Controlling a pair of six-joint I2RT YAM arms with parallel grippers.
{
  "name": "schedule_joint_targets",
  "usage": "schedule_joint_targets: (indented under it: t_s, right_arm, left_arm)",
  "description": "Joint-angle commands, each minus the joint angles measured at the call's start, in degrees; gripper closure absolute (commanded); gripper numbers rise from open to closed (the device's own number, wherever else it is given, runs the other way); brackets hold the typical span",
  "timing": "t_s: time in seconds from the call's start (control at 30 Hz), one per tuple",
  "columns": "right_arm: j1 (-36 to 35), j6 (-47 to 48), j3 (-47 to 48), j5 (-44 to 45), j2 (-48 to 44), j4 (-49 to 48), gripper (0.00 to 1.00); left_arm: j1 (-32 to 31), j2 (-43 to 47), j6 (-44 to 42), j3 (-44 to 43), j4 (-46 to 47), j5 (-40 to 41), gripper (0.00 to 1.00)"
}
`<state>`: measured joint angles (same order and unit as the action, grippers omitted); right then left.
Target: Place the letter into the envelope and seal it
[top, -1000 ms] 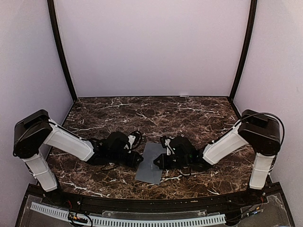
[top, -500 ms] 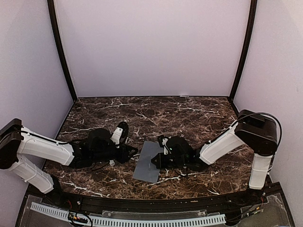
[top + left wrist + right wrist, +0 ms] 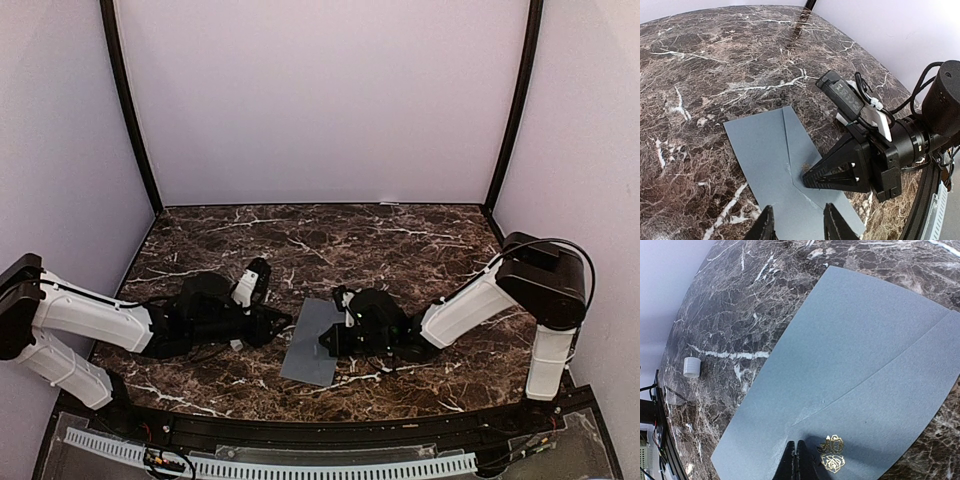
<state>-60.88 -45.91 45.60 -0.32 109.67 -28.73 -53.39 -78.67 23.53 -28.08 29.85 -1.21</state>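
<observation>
Marble table point(image 3: 400, 240): envelope point(image 3: 312, 345) flat, flap closed, long axis near-left to far-right; right claw point(image 3: 327, 343) clenched, tips on flap; left claw point(image 3: 285, 322) part-open, empty.

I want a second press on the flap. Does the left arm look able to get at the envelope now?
Probably yes: the left fingers hang partly open over the envelope's bare edge; the right fingers, shut, cover only the flap tip.
</observation>
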Motion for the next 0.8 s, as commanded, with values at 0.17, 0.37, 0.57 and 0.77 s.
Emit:
schedule_joint_targets:
  t_s: [0.17, 0.37, 0.57, 0.77]
  right_arm:
    - [-0.5, 0.8, -0.11, 2.25, 2.32, 8.48, 1.0]
    - [-0.48, 1.54, 1.11, 4.62, 0.89, 11.47, 1.0]
    - [-0.39, 2.46, 2.43, 5.15, 0.33, 12.86, 1.0]
    - [-0.37, 3.15, 3.78, 6.85, -0.45, 15.09, 1.0]
  left_arm:
    - [-0.8, 1.37, -1.81, 0.57, 1.75, -2.15, 0.67]
    - [-1.59, -0.93, -3.4, -1.28, -0.05, -3.99, 0.69]
    - [-3.99, -6.06, -6.4, -4.24, -1.17, -5.62, 0.7]
    - [-5.27, -12.46, -4.76, -7.89, -1.0, -2.88, 0.73]
